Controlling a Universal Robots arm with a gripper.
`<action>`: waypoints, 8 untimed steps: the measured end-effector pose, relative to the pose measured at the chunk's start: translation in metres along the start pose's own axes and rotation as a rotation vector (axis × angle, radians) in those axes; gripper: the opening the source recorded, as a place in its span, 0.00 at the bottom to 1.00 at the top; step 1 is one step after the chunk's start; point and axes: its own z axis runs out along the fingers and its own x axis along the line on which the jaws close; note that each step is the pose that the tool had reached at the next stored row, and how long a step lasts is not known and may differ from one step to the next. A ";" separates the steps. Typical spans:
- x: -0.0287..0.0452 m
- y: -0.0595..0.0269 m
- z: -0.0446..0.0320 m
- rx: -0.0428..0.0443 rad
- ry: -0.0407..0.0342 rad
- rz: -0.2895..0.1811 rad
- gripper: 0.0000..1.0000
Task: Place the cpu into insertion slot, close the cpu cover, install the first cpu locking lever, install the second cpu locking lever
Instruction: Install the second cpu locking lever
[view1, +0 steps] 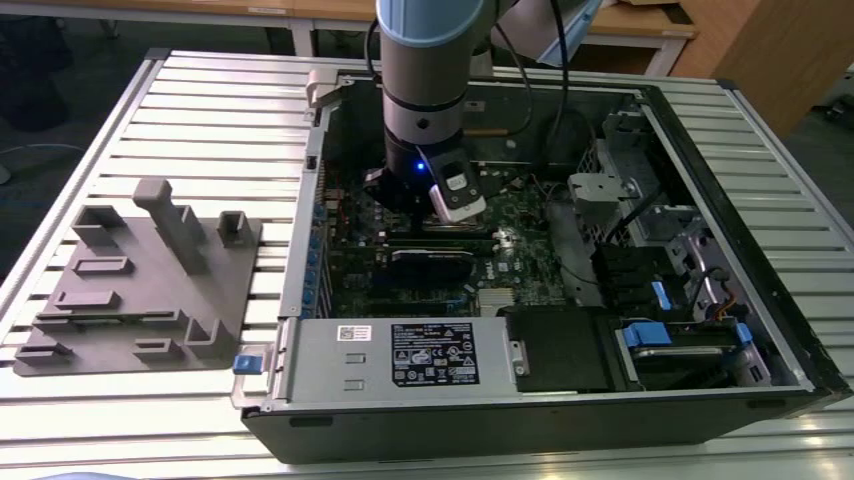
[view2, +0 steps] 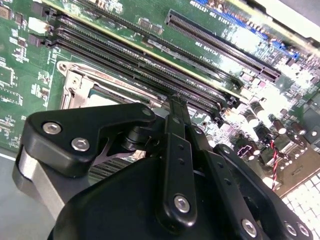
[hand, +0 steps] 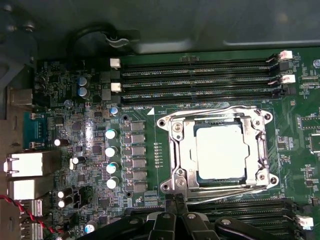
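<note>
From the exterior view's left, a grey moulded fixture tray (view1: 140, 285) sits alone on the slatted table (view1: 214, 110), close beside the open computer case (view1: 534, 400), with only a narrow gap between them. Inside the case it is crowded: the case walls hem the green circuit board (view1: 514, 255) all round, a boxy silver power supply (view1: 400, 355) lies along the near edge, and drive bays with blue tabs (view1: 645, 335) fill the exterior view's right.

The arm (view1: 424, 90) comes straight down into the case, wrist vertical, with the gripper (hand: 175, 200) low over the board. Its fingers (view2: 175, 107) meet at a single narrow tip, closed with nothing visible between them, and that tip sits just at the edge of the insertion slot (hand: 172, 145), next to the long black memory slots (hand: 200, 80).

The cpu (hand: 221, 151) lies flat in the slot, silvery top up, its edges square with the socket. The cpu cover (hand: 257, 145) is down around it, framing the chip in its window. Thin wire levers (hand: 215, 111) run along the socket's long sides, parallel to the memory slots.
</note>
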 end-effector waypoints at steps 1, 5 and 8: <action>0.0005 0.0000 0.0001 -0.0042 0.0002 0.000 0.11; 0.0008 0.0000 0.0004 -0.0117 0.0008 0.000 0.11; 0.0009 -0.0001 0.0015 -0.0138 0.0009 0.000 0.11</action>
